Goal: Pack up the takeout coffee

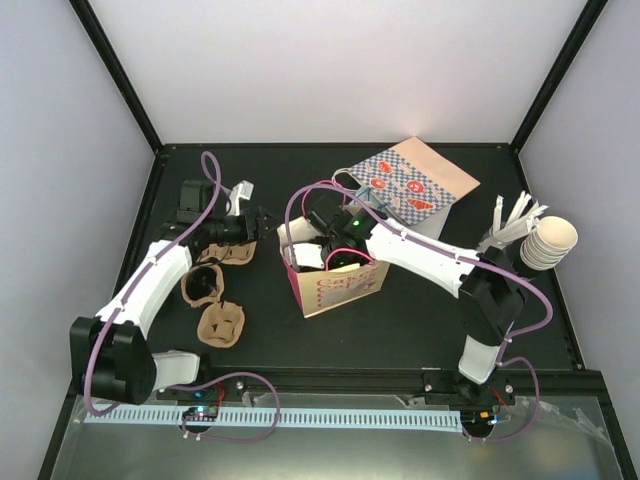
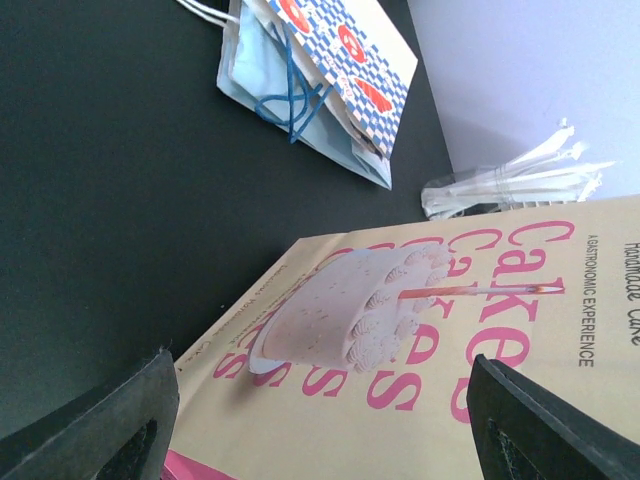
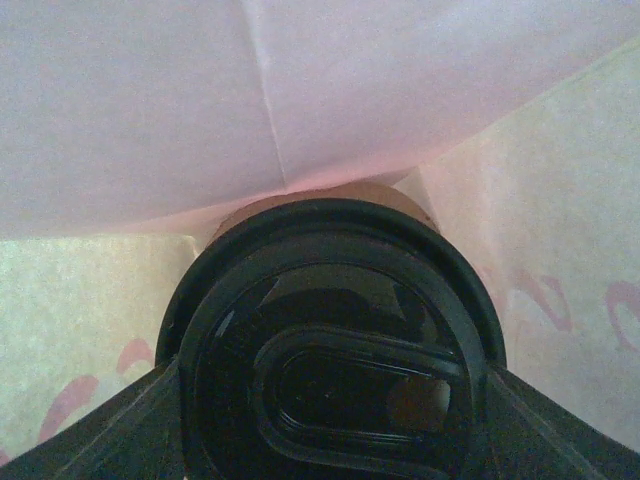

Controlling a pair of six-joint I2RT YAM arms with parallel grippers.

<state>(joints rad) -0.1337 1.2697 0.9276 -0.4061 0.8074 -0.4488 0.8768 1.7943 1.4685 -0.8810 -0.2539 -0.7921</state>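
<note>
Takeout coffee (image 3: 330,300), black-lidded, sits inside the bag (image 3: 565,250), apparently pinched by right gripper (image 3: 330,395).

Thing: takeout coffee (image 3: 335,340), a cup seen lid-on, filling the lower middle of the right wrist frame.
Lid: black, glossy, round, with a raised rim and an oval recess; seated on the cup.
Cup body: only a brownish sliver shows past the lid's upper edge; the side is hidden.
Place: inside the paper bag (image 3: 560,250), cream walls with pink print at left and right, a pale creased wall across the top.
Hold: the right end effector (image 3: 330,372) clasps the lid from lower left and lower right.
</note>
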